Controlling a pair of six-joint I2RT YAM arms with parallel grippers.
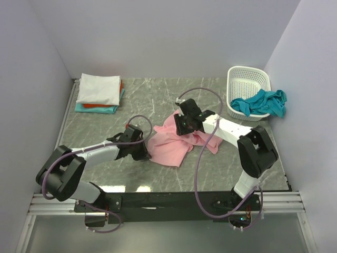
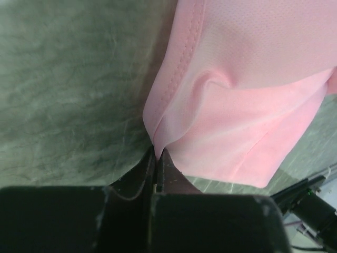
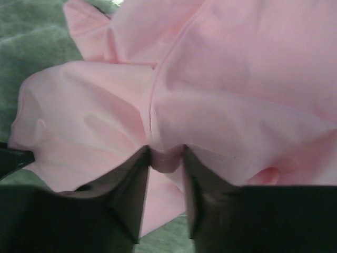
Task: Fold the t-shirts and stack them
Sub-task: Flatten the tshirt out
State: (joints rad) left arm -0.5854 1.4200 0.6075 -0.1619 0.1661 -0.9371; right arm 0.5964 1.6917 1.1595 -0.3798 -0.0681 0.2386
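- The pink t-shirt (image 1: 171, 143) lies crumpled and unfolded on the grey marbled bench (image 1: 158, 95), near its middle and between the two arms.
- The left pincer (image 2: 157, 154) sits at the shirt's left edge. Its jaws are closed tight, with the stitched hem nipped between the tips.
- The right pincer (image 3: 166, 154) is over the middle of the same shirt, a little above the bench. Its jaws stand partly apart and a bunched fold of pink cloth fills the gap between them. Whether that fold is firmly clamped cannot be told.
- In the right wrist view a seam runs down the pink cloth to that fold.
- A white lattice basket (image 1: 247, 69) stands at the far right corner of the bench. A teal t-shirt (image 1: 260, 101) lies in it, rumpled, and spills over its near and right rim.
- At the far left corner of the bench, well apart from the pink shirt, is a neat folded stack. A white t-shirt (image 1: 99, 88) is on top, an orange-red t-shirt (image 1: 108, 106) shows at the edge beneath it, and a pale teal layer (image 1: 84, 108) is at the bottom.
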